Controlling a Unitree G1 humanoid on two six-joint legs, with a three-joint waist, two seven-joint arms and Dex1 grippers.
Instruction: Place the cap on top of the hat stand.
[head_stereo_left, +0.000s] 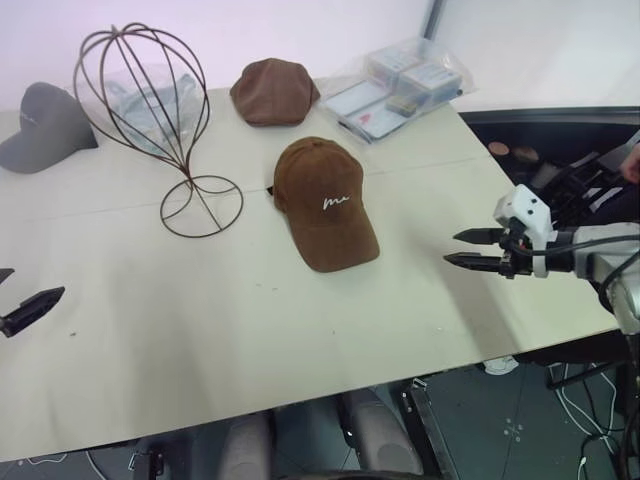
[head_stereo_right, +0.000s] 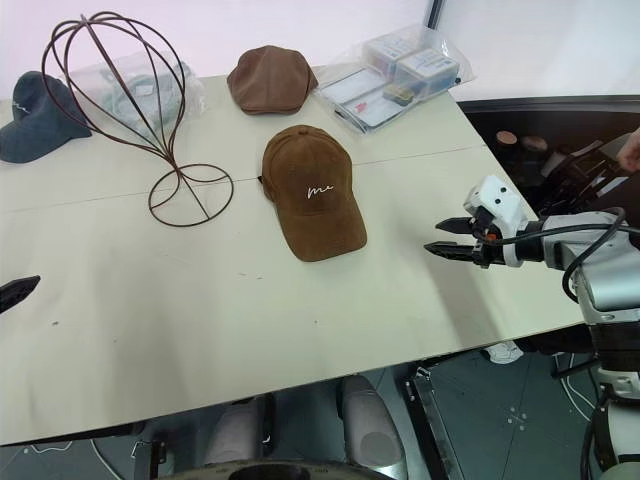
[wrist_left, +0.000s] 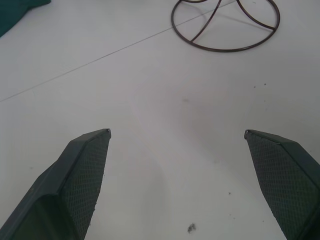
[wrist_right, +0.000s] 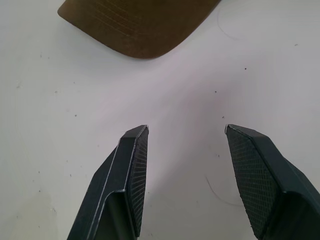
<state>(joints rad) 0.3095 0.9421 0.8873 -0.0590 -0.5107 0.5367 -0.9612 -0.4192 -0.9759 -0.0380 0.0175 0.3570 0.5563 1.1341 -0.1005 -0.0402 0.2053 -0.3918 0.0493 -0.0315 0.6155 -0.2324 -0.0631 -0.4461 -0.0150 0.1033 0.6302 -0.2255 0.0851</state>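
The cap (head_stereo_left: 322, 200) lies brim-forward on the table (head_stereo_left: 250, 330), right gripper (head_stereo_left: 462, 248) at its four o'clock, fingers half open and empty, aimed to grasp; the hat stand (head_stereo_left: 165, 120) waits at its ten o'clock.

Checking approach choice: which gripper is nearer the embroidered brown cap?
Right. The right gripper hovers open just off the brim side of the cap, pointing at it. The left gripper sits open at the table's far left edge, beyond the hat stand.
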